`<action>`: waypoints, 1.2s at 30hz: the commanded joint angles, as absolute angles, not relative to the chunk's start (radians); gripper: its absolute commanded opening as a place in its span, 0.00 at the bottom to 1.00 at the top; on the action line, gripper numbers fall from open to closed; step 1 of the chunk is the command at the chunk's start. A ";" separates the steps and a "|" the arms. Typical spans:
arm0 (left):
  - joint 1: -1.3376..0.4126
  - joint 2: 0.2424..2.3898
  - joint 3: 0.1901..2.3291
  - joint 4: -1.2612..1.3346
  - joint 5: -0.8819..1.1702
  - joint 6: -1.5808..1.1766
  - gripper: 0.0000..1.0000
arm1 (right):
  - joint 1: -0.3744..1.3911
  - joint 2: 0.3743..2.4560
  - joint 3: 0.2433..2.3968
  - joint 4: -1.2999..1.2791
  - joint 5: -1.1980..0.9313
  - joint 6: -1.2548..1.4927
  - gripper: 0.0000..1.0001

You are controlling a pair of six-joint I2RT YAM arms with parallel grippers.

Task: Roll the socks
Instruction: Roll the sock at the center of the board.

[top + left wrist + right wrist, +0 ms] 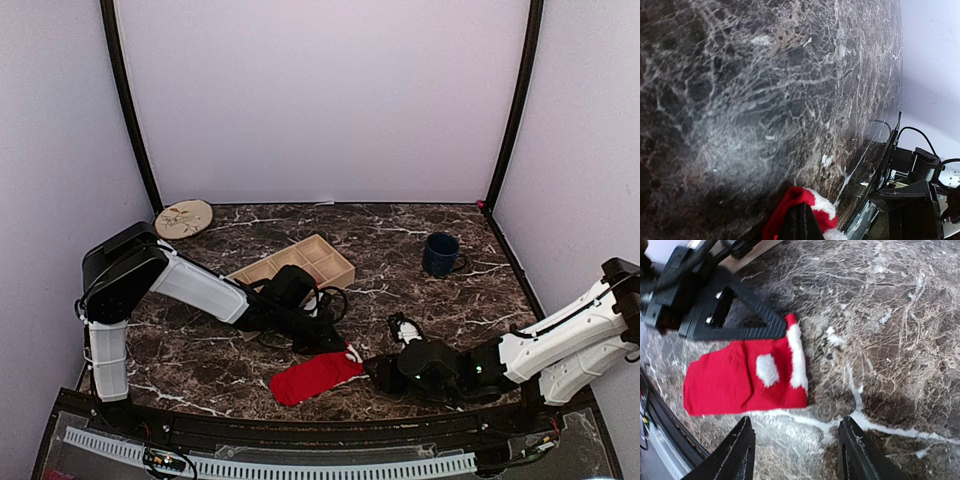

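Note:
A red sock (315, 377) with white trim lies flat near the table's front edge. In the left wrist view its white-edged cuff (822, 207) bunches around my left gripper (801, 209), which is shut on the sock. The top view shows this left gripper (344, 350) at the sock's right end. My right gripper (797, 447) stands open just off the sock (740, 382), with only bare marble between its fingers (737, 450). From above, the right gripper (377, 372) sits immediately right of the sock.
A wooden compartment tray (300, 262) stands behind the left arm. Also on the table are a blue mug (441, 254) at the back right and a round wooden plate (184, 218) at the back left.

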State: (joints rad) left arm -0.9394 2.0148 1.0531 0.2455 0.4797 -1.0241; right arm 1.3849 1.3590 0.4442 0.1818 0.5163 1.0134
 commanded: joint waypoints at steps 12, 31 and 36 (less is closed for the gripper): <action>-0.937 2.020 0.942 0.163 0.445 -0.993 0.00 | 1.266 1.516 0.388 0.535 0.356 1.350 0.48; -0.937 2.028 0.861 0.266 0.440 -1.021 0.00 | 1.267 1.639 0.434 0.526 0.242 1.508 0.46; -0.937 2.033 0.847 0.292 0.442 -1.029 0.00 | 1.268 1.650 0.385 0.584 0.250 1.599 0.39</action>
State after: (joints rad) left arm -0.9386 1.9930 0.9108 0.4557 0.4828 -1.0264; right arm 1.2686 1.6192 0.4313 0.5816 0.2726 1.5097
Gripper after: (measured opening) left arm 0.023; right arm 0.411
